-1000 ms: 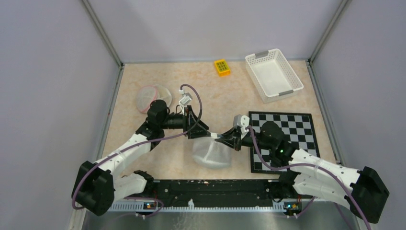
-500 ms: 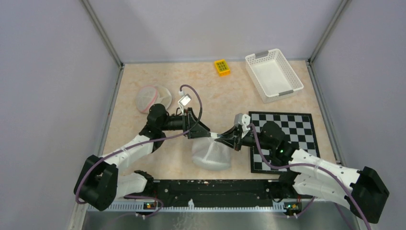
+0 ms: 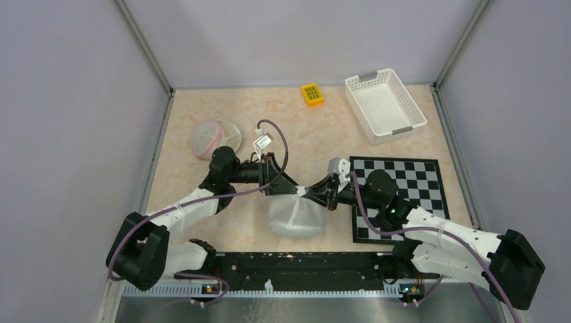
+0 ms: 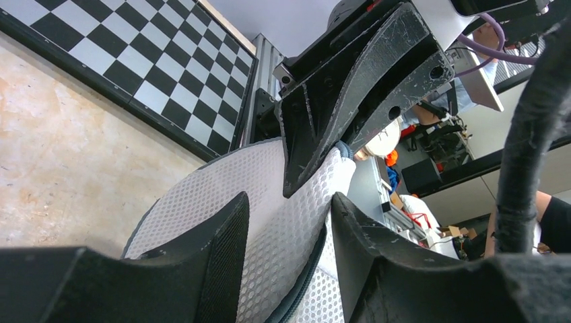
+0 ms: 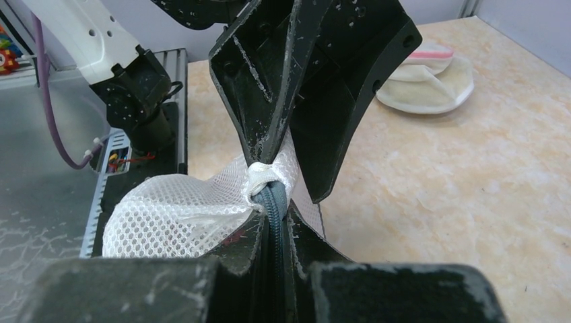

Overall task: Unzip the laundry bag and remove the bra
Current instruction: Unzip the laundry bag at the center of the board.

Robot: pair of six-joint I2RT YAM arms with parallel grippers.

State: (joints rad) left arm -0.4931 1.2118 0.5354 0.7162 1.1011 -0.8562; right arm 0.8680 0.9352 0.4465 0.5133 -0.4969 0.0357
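The white mesh laundry bag [image 3: 296,219] lies at the table's near middle, one corner lifted between both grippers. My right gripper [image 5: 275,212] is shut on the dark zipper [image 5: 275,200] at that corner. My left gripper [image 4: 289,202] is open, and its fingers [image 4: 225,259] straddle a bulge of the bag [image 4: 202,195] beside the zipper line [image 4: 306,289]. In the top view the left gripper [image 3: 288,188] and right gripper [image 3: 312,194] nearly meet. A pale round mesh pouch with pink trim [image 3: 215,138] lies outside the bag at the back left. The bag's contents are hidden.
A checkerboard mat [image 3: 421,178] lies under the right arm. A white basket [image 3: 385,106] stands at the back right, with a small yellow block [image 3: 312,94] to its left. A black rail [image 3: 296,266] runs along the near edge.
The left gripper's jaws have narrowed around the bag. Both grippers and the lifted corner have stayed nearly in place.
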